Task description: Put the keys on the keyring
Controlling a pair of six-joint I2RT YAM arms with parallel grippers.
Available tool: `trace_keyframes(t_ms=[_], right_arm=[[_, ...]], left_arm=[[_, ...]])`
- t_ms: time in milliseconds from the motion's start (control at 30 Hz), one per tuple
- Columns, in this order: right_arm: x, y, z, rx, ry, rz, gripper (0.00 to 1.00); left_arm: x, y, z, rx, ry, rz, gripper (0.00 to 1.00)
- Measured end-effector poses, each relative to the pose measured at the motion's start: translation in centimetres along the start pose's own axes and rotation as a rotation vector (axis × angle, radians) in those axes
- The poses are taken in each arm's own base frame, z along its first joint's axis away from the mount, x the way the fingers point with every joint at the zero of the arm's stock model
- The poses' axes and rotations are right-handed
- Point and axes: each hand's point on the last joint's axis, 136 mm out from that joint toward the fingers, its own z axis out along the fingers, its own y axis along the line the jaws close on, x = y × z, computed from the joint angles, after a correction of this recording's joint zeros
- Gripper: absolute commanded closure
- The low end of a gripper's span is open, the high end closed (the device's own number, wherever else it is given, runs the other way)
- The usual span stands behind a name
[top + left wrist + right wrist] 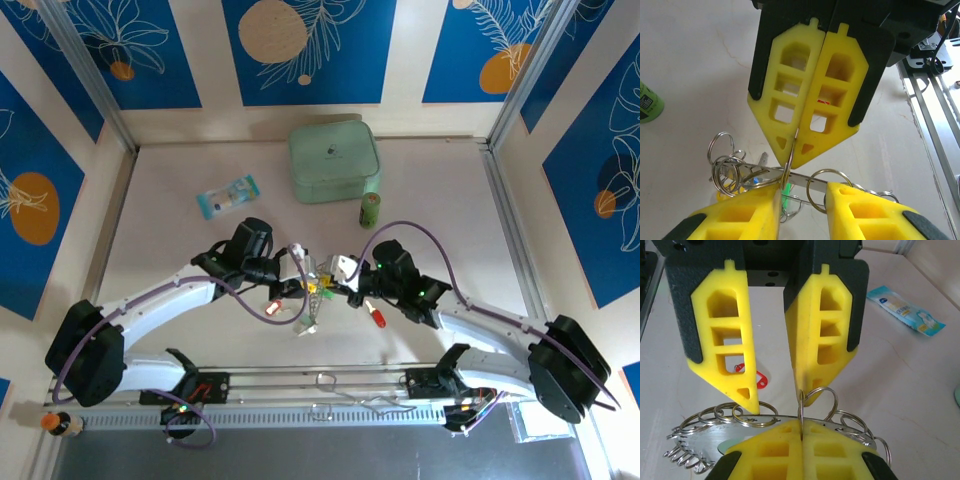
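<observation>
The keyring [322, 272], a flat silvery ring hung with several small split rings, is held above the table between both grippers. My right gripper [801, 426] is shut on one small split ring [816, 399] at the edge of the keyring [715, 432]. My left gripper [803, 189] is open, with both fingers on the same side of the keyring's band [800, 177]. Its left finger [747, 215] rests against the pinched ring. Green [785, 194] and blue [756, 179] key heads hang below. Red keys [378, 318] [272, 308] and a green key [308, 326] lie on the table. A red key head [756, 380] shows behind.
A mint-green square case [333, 160] stands at the back, with a green bottle [371, 209] just in front of it. A blue snack packet [227, 196] lies at the back left. A metal rail [320, 385] runs along the near edge.
</observation>
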Motion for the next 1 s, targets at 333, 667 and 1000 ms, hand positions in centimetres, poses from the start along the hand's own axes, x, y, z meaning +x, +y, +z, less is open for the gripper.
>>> trace_keyframes(t_ms=[333, 667, 1000], right_arm=[[0.0, 0.1, 0.3, -0.023, 0.016, 0.0, 1.0], [0.1, 0.5, 0.4, -0.058, 0.021, 0.021, 0.61], [0.1, -1.0, -3.5, 0.053, -0.062, 0.144, 0.63]], left_arm=[[-0.2, -0.1, 0.0, 0.007, -0.012, 0.005, 0.79], [-0.2, 0.0, 0.2, -0.004, -0.02, 0.028, 1.0], [0.5, -0.1, 0.6, -0.053, -0.093, 0.058, 1.0]])
